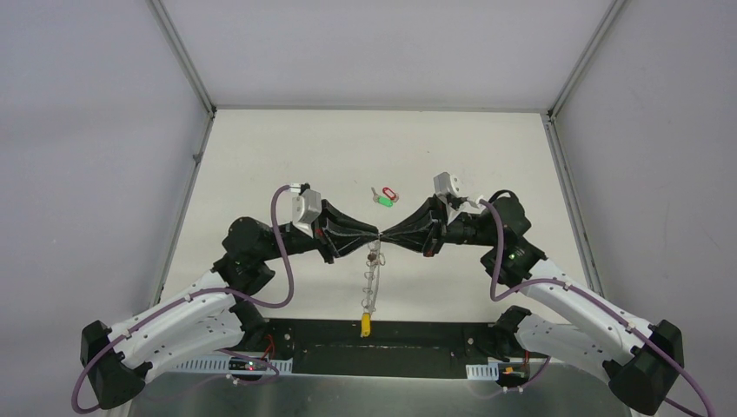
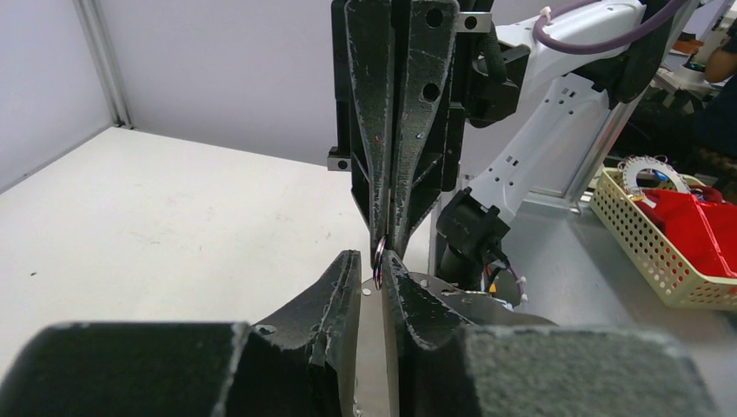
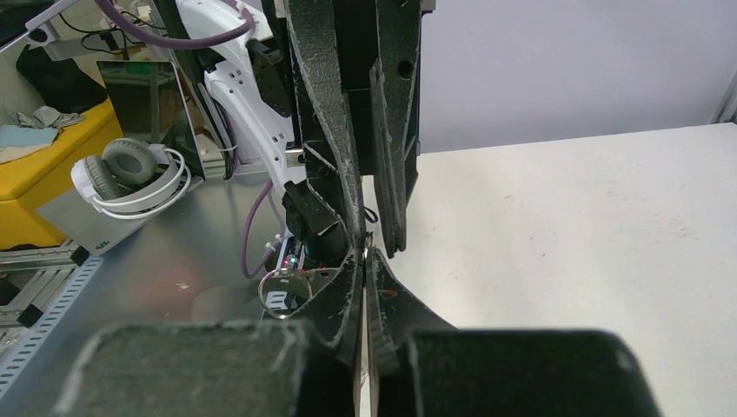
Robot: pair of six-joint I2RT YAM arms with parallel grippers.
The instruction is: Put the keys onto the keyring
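both grippers meet tip to tip above the middle of the table (image 1: 287, 156). the left gripper (image 1: 374, 236) comes in from the left and the right gripper (image 1: 386, 234) from the right. the right fingers are pressed together. the left ones are drawn nearly together, with a sliver of wire showing between their tips. that wire seems to be the keyring (image 2: 379, 258), pinched by both at one spot, though each wrist view shows only a glint of it, so i cannot be sure who grips what.

from the pinch a thin run of metal trails toward the bases and ends in a yellow tag (image 1: 367, 326). its long axis runs near to far, square to the line of the two arms. whether it hangs or lies flat i cannot tell.

the loose keys (image 1: 386, 196), one red-tagged and one green-tagged, lie on the table just beyond the pinch. they sit on the far side and a touch to the right, the pair slanting from near-left to far-right. i judge the right arm slightly the nearer. fetching them calls for a short reach away from the bases while the left keeps hold of the wire.
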